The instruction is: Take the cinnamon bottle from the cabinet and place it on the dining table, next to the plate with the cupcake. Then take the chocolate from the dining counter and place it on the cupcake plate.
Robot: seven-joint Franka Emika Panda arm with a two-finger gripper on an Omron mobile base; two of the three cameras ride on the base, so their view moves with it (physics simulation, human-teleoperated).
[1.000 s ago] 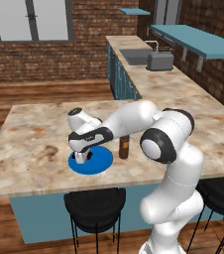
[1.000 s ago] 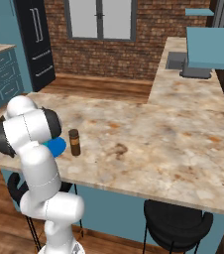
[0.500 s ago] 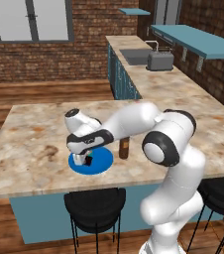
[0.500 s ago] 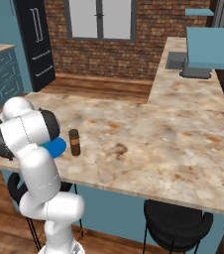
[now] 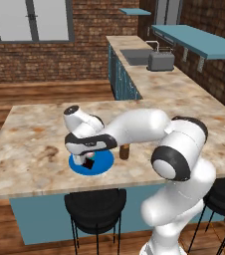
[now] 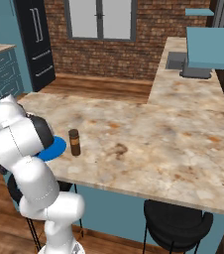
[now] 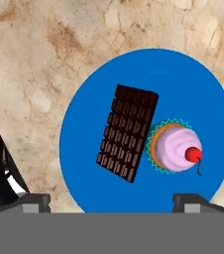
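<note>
In the hand view the dark chocolate [image 7: 129, 132] lies flat on the blue plate [image 7: 183, 84], touching the cupcake [image 7: 176, 148] with pink frosting and a cherry. My gripper [image 7: 111, 201] hovers just above the plate, open, its fingertips [image 7: 34, 200] wide apart and holding nothing. From the left base view the gripper [image 5: 84, 155] hangs over the plate [image 5: 104, 162] near the counter's front edge, with the chocolate [image 5: 88, 165] under it. The brown cinnamon bottle [image 5: 125, 151] stands upright just right of the plate; the right base view shows the bottle [image 6: 74, 142] beside the plate [image 6: 54, 147].
The marble dining counter [image 5: 30, 144] has black stools [image 5: 94, 204] along its front edge. A toaster [image 5: 161, 61] and a sink [image 5: 137, 56] sit on the far counter, under a teal shelf [image 5: 199, 40]. Another stool [image 6: 178, 223] stands at the right.
The gripper went from shut to wide open, leaving the chocolate lying on the plate. The hand has risen slightly above it.
</note>
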